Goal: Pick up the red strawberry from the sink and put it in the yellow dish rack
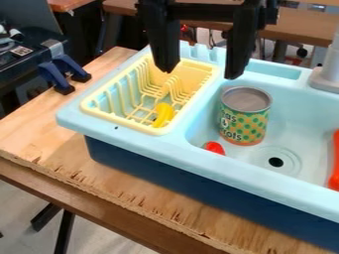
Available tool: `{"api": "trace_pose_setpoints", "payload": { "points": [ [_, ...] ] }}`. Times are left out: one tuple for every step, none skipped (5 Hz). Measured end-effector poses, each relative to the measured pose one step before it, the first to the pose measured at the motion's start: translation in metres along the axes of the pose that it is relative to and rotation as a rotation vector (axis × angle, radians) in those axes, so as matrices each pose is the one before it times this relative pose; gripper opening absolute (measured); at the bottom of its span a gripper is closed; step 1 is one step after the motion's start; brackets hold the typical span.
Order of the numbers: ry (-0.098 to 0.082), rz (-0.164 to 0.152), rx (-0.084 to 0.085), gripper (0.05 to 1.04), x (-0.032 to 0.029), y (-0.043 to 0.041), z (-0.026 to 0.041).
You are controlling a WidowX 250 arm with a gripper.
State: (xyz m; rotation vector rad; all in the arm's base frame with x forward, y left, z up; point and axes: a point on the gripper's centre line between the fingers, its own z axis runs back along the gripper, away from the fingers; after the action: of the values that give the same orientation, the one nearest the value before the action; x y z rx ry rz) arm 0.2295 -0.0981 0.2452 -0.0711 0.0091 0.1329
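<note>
The gripper (200, 73) is black. Beneath it, the rack (122, 121) is pale yellow, the curved piece (163, 115) bright yellow, and the sink (142, 143) light blue with a dark-blue outer wall (165, 176). The nearby can (245, 118) has a grey top and a green-and-yellow spotted label.

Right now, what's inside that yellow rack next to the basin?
A curved yellow thing, perhaps a toy banana, lies toward the near end of the rack. The open gripper hides part of the rack's far end, so I can't tell what is behind it there.
</note>
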Motion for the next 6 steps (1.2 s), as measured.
{"api": "trace_pose_setpoints", "payload": {
  "points": [
    [0.0278,-0.0007,0.0167,1.002,0.00093,-0.00091,-0.00813],
    [0.003,-0.0377,0.1908,1.002,0.01972,-0.00134,-0.01844],
    [-0.0809,-0.001,0.0986,1.002,0.01755,0.00214,0.01534],
    [-0.0539,0.0028,0.0219,1.002,0.00876,0.00208,-0.00035],
    [0.0408,-0.0441,-0.0609,1.002,-0.00275,0.00458,-0.02196],
    [-0.0038,0.0001,-0.1193,1.002,-0.00515,0.01245,-0.02119]
  ]
}}
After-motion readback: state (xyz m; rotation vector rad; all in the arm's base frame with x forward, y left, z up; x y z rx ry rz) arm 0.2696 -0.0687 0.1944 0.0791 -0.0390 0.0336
